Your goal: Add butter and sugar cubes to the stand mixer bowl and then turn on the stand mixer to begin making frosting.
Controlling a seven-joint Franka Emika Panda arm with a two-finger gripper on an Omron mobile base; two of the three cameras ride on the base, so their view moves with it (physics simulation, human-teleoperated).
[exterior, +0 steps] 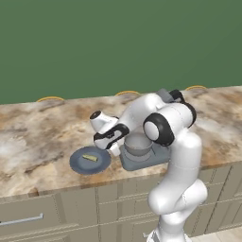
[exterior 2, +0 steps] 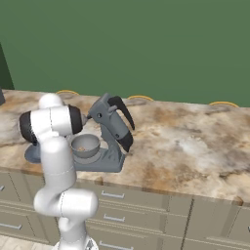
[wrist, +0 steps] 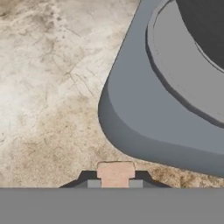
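The dark grey stand mixer (exterior: 150,158) stands on the counter with its head (exterior 2: 113,121) tilted back. The silvery stand mixer bowl (exterior: 138,144) sits on its base, with a small tan piece (exterior 2: 81,148) inside. The pale yellow butter (exterior: 90,157) lies on a blue-grey plate (exterior: 78,163) left of the mixer. My gripper (exterior: 115,151) hangs low between the plate and the mixer base. It is shut on a tan sugar cube (wrist: 115,172). In the hand view my gripper (wrist: 115,184) is just off the rounded corner of the mixer base (wrist: 144,127).
The marbled counter (exterior: 42,132) runs left and right, with a green wall behind. Drawer fronts (exterior: 28,220) lie below the front edge. The mixer's black curved piece (exterior 2: 126,114) juts up and to the right.
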